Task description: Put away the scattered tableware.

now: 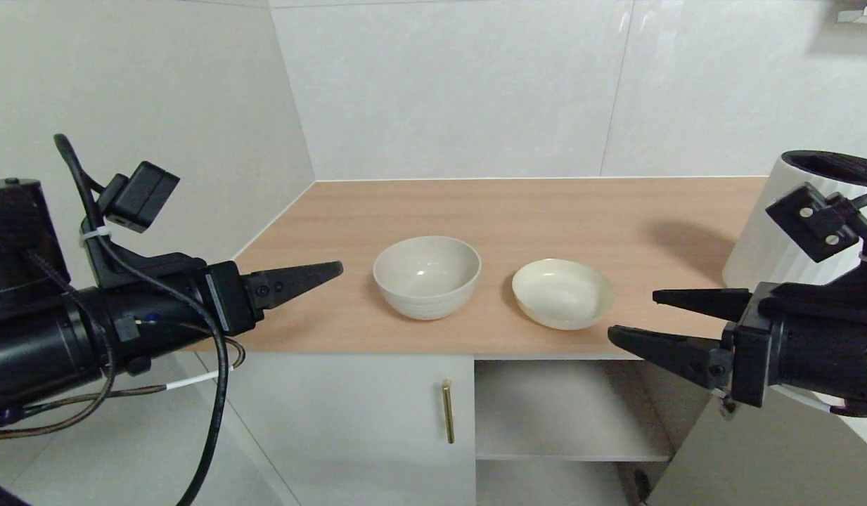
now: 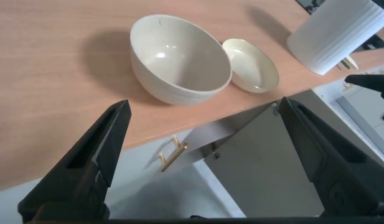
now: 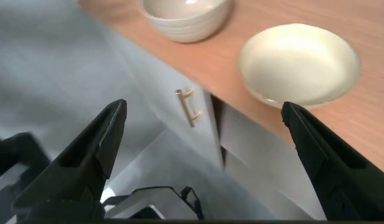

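Wooden desk (image 1: pixel 546 211): bowl (image 1: pixel 427 277), dish (image 1: pixel 562 293) beside it, probably slick and brittle; pinch rims. Left gripper (image 2: pixel 202 106) and right gripper (image 1: pixel 633 315) spread wide, empty.

Behind the deep bowl (image 1: pixel 427 276) a wide strip of the surface (image 1: pixel 546 204) runs to the back wall (image 1: pixel 461 91), and left of the bowl there is room until the side wall (image 1: pixel 159 84). Right of the bowl the shallow dish (image 1: pixel 562 292) sits near but apart, leaving a narrow gap. Further right a tall white container (image 1: pixel 763 239) closes that end. Under the bowl the cabinet door (image 1: pixel 349 422) is shut; below and right of the bowl a compartment (image 1: pixel 560 400) stands open, a shelf (image 1: pixel 567 455) across it, and the open door (image 1: pixel 742 464) swings outward.
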